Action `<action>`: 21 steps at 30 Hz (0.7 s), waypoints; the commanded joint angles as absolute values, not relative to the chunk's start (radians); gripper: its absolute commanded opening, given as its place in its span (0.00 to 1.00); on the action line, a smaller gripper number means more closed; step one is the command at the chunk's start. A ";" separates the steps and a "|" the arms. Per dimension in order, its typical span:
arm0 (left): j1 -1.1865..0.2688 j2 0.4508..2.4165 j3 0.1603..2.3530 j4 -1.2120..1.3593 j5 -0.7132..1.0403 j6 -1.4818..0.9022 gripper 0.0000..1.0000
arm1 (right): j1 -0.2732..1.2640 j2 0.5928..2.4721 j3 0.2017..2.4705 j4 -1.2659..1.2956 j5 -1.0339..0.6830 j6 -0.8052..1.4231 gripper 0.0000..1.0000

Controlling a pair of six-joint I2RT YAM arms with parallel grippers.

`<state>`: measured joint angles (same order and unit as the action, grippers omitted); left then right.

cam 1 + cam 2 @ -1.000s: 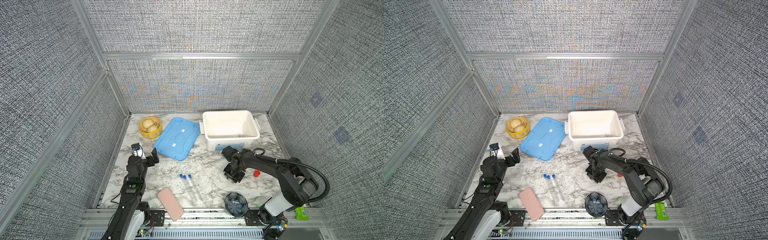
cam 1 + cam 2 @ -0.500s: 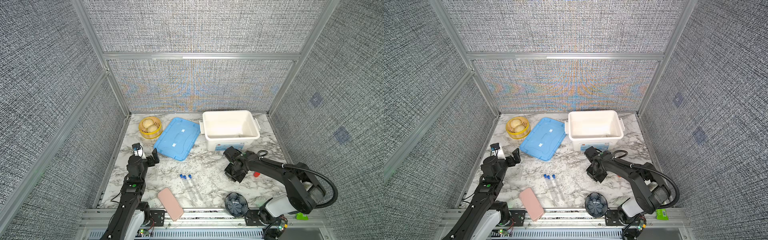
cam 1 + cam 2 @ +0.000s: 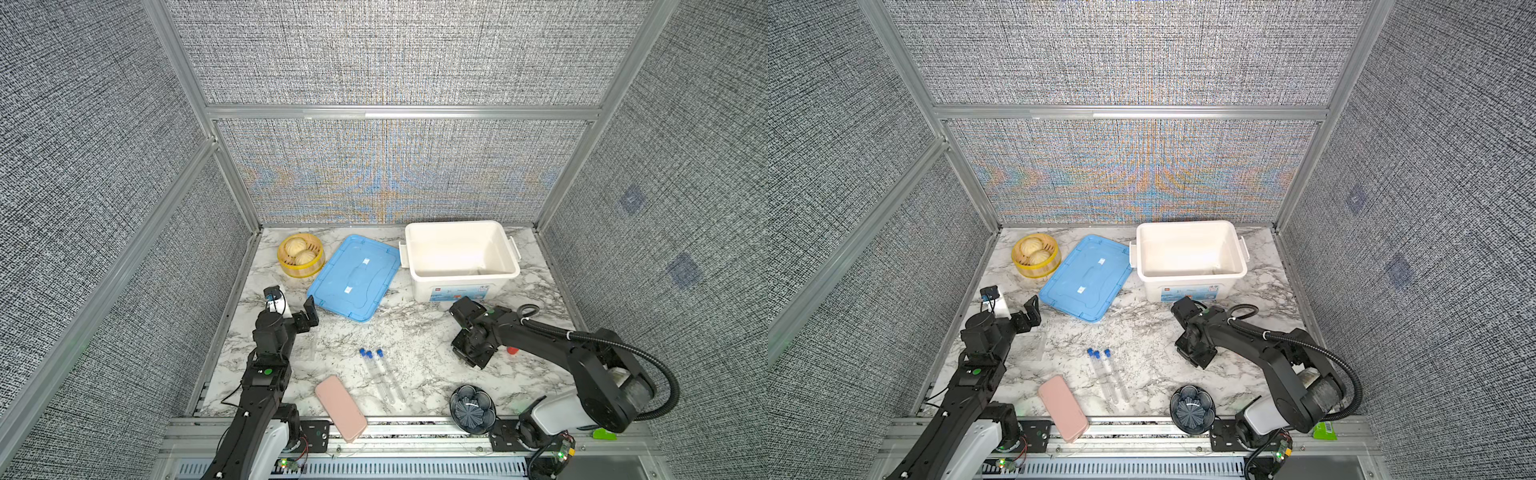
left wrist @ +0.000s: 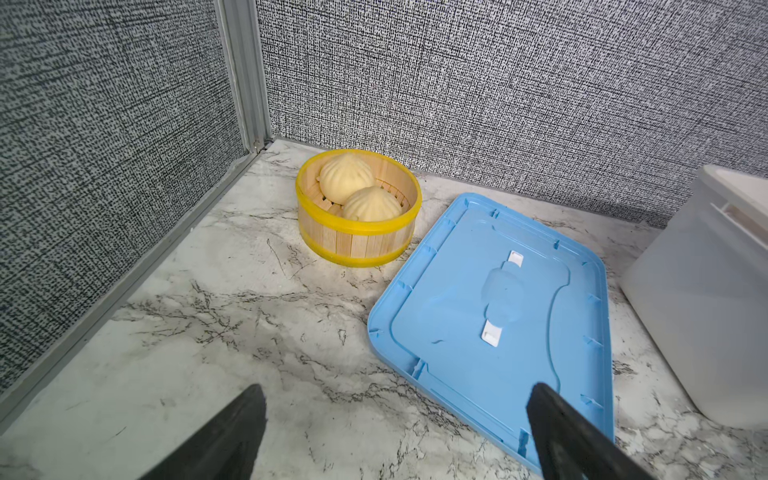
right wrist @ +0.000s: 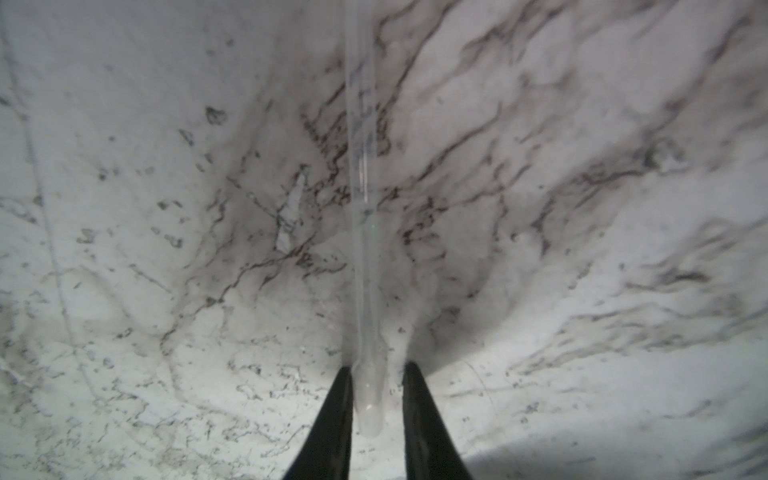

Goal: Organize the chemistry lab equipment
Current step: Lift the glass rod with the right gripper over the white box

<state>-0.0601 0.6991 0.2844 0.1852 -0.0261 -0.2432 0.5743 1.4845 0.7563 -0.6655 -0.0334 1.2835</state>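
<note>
Now | three blue-capped tubes [image 3: 382, 374] lie together | left tool [image 4: 397, 390] wide | right tool [image 5: 378, 368] narrow around clear rod [image 5: 361, 249], grip unclear

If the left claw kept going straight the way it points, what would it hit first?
Probably the near edge of the blue lid; the open left claw aims between it and the steamer basket. Depth is unclear, so the basket is possible instead.

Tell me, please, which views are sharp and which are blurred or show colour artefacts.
Right wrist view: soft and dim, marble table and clear tube blurred. Left wrist view: sharp, evenly lit. Both top views: coloured moiré on the back wall.
</note>
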 commanded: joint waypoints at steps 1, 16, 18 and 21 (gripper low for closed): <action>-0.061 0.694 0.285 0.202 -0.022 -0.240 0.99 | 0.564 1.512 0.723 -0.609 -0.055 1.281 0.22; -0.060 0.664 0.272 0.198 -0.038 -0.246 0.99 | 0.559 1.402 0.732 -0.667 0.011 1.281 0.09; -0.060 0.657 0.270 0.198 -0.037 -0.244 0.99 | 0.560 1.367 0.721 -0.649 0.019 1.272 0.08; -0.060 0.650 0.266 0.196 -0.038 -0.245 0.99 | 0.561 1.299 0.715 -0.656 0.052 1.265 0.08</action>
<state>-0.0608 0.6533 0.2695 0.1852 -0.0273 -0.2436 0.5610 1.3357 0.7170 -0.6483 0.0013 1.2789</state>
